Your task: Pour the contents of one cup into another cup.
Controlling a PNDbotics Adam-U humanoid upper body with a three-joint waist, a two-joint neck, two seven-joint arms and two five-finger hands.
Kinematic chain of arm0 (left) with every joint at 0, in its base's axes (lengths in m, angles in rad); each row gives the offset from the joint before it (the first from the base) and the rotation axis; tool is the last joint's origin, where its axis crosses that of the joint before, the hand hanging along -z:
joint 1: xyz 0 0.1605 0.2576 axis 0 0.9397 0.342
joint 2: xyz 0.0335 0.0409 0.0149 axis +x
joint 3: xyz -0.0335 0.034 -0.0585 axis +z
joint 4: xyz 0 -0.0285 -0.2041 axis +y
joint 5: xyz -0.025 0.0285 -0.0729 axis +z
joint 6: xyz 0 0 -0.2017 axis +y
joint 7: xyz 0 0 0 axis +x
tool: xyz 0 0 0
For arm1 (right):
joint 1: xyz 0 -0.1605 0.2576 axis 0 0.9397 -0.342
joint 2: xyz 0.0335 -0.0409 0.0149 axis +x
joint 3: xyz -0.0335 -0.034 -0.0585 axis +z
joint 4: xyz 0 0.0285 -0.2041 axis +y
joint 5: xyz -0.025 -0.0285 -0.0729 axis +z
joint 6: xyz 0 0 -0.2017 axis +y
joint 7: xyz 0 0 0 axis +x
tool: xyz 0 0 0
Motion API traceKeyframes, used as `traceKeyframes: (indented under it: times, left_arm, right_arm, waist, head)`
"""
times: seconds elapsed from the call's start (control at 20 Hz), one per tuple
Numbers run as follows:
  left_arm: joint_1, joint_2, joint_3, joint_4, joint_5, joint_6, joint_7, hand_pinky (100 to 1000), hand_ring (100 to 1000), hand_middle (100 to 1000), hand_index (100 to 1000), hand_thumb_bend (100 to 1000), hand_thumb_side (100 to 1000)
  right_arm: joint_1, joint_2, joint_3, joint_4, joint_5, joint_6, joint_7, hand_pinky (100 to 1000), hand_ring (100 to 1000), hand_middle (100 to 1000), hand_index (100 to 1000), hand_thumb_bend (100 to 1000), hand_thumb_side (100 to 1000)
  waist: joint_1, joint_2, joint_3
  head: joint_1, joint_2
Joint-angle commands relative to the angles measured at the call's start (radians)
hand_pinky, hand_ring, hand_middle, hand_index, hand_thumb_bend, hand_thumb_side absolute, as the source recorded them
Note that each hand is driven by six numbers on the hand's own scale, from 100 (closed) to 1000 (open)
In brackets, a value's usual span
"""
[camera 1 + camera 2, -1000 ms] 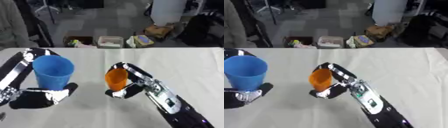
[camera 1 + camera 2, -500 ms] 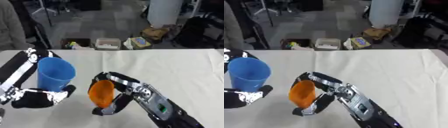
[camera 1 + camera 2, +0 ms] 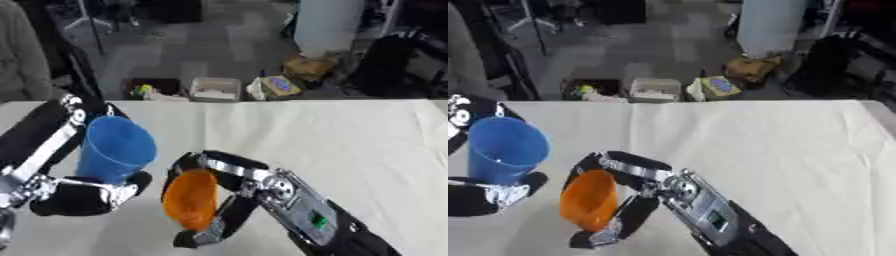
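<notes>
**Clutter beyond the counter**

The white counter [image 3: 332, 135] spans the foreground. Past its far edge, on the grey floor [image 3: 201, 50], sit a dark bin [image 3: 144, 89] holding something green, a pale tray [image 3: 215, 89], a brown box [image 3: 308, 66] and a tall white cylinder [image 3: 327, 22]. A black bag [image 3: 398, 65] stands at right.

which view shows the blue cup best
The left eye view: the blue cup sits whole, well inside the frame, with the left hand curled round its body. The right eye view shows it too, but close to the left edge.

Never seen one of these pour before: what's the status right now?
Left hand holding blue cup tilted toward orange. Right hand gripping orange cup, tilted toward blue. Nothing between them.
</notes>
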Motion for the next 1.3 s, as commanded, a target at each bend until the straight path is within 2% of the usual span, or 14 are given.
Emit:
traceKeyframes:
  times: [0.05, 0.55, 0.75, 1.3]
  left_arm:
    - [-0.037, -0.003, 0.006, -0.018, -0.059, -0.009, -0.039, 367, 100, 156, 464, 355, 100]
    - [-0.089, -0.058, 0.001, 0.016, -0.225, -0.041, -0.153, 327, 100, 142, 449, 364, 100]
    - [-0.097, -0.069, 0.0, 0.03, -0.277, -0.07, -0.185, 299, 100, 137, 445, 365, 100]
    - [-0.056, -0.058, 0.016, 0.005, -0.431, -0.148, -0.225, 255, 100, 127, 442, 348, 100]
  right_arm:
    - [-0.019, 0.01, 0.004, -0.008, 0.001, 0.005, 0.001, 133, 208, 321, 462, 279, 100]
    - [-0.016, 0.031, 0.012, 0.006, 0.0, 0.007, 0.011, 134, 208, 321, 461, 275, 100]
    - [-0.015, 0.035, 0.013, 0.008, 0.0, 0.006, 0.011, 134, 209, 359, 461, 273, 100]
    - [-0.011, 0.035, 0.008, 0.007, -0.001, 0.007, 0.005, 135, 209, 374, 460, 269, 100]
  waist:
    - [0.003, -0.024, 0.0]
    - [0.002, -0.025, 0.006]
    - [0.003, -0.025, 0.006]
    - [0.002, -0.022, 0.007]
  head:
    - [-0.003, -0.01]
    - [0.015, -0.014]
    - [0.021, -0.013]
    - [0.019, -0.018]
